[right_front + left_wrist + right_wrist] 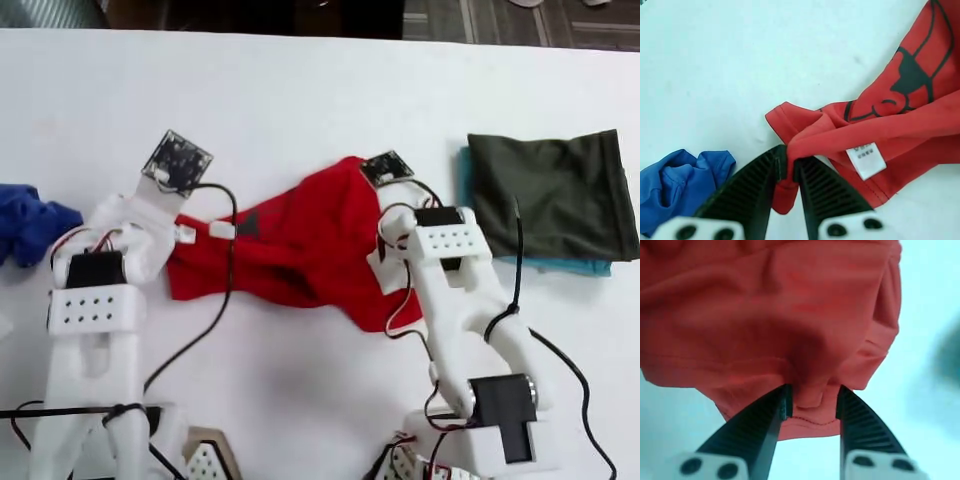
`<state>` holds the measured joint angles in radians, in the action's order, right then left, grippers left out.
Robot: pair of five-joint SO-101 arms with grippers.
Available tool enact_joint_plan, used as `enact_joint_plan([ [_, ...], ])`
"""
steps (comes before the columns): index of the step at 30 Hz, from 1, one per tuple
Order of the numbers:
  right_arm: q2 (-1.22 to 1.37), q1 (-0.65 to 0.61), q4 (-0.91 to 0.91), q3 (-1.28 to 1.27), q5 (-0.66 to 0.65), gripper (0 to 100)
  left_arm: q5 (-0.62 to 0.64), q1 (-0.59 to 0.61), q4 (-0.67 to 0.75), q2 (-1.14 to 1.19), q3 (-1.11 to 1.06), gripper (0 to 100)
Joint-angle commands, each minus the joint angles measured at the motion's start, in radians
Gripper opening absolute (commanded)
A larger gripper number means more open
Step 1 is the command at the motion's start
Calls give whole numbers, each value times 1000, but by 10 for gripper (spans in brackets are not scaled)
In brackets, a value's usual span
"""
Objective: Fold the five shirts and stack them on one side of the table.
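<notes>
Red shirt (920,125), white label (866,160) illegible

Red shirt (300,250) (black print (912,75))

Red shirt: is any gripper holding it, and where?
Both hold the red shirt: left gripper pinches a bunched edge near the label, right gripper a hem fold.

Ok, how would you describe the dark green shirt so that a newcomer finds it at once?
On the white table, look past the red shirt in the middle to the right side. The dark green shirt lies there folded flat on a turquoise one. It is the only dark piece, and neat, unlike the crumpled blue shirt at the left edge.
</notes>
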<state>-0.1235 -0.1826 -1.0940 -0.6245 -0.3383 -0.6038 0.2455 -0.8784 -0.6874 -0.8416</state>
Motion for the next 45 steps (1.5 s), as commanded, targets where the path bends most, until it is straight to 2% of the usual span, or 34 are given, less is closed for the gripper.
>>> enact_joint_plan([
  [1,39,-1,25,11,8,146,8,8,21,-28,12,26],
  [8,50,-1,30,25,8,136,8,9,21,-26,10,26],
  [15,-33,1,27,31,8,19,8,6,26,-23,13,26],
  [27,-59,2,22,29,8,32,8,6,38,-23,12,26],
  [32,-58,-1,24,28,8,110,8,6,44,-23,12,26],
  [40,-58,2,24,28,8,76,8,9,44,-23,12,26],
  [43,-67,4,24,32,8,15,8,9,41,-23,12,26],
  [45,-68,4,24,40,6,22,8,9,40,-23,12,26],
])
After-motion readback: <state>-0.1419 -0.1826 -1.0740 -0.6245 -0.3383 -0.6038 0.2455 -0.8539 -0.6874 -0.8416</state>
